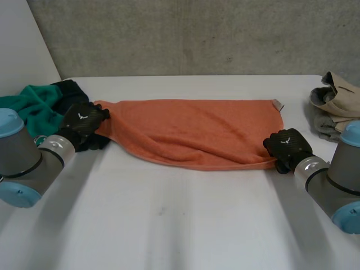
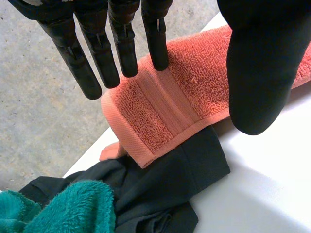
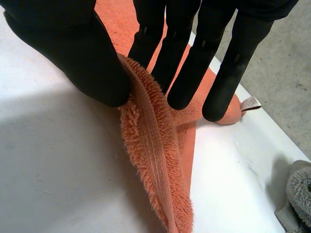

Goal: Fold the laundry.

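The white table takes up the lower frame of the head view. Across its middle lies the orange terry towel, laid out lengthwise with its near edge sagging in slack folds, so it looks set up to be pulled flat for a first fold. A heap of teal fleece and black cloth sits at the left edge of the frame, probably still to be done. A stack of beige and grey garments at the right edge looks already folded, and both piles are cut off by the frame. The right hand is clamped on the towel's near right corner, with thumb and fingers squeezing a raised ridge of pile between them. The left hand is at the left short edge, which rests on the black cloth. Its fingers are straight and apart from the thumb, so I judge it not closed on anything. A small white label marks the far right corner. The towel corner under the left hand is visible in the left wrist view.
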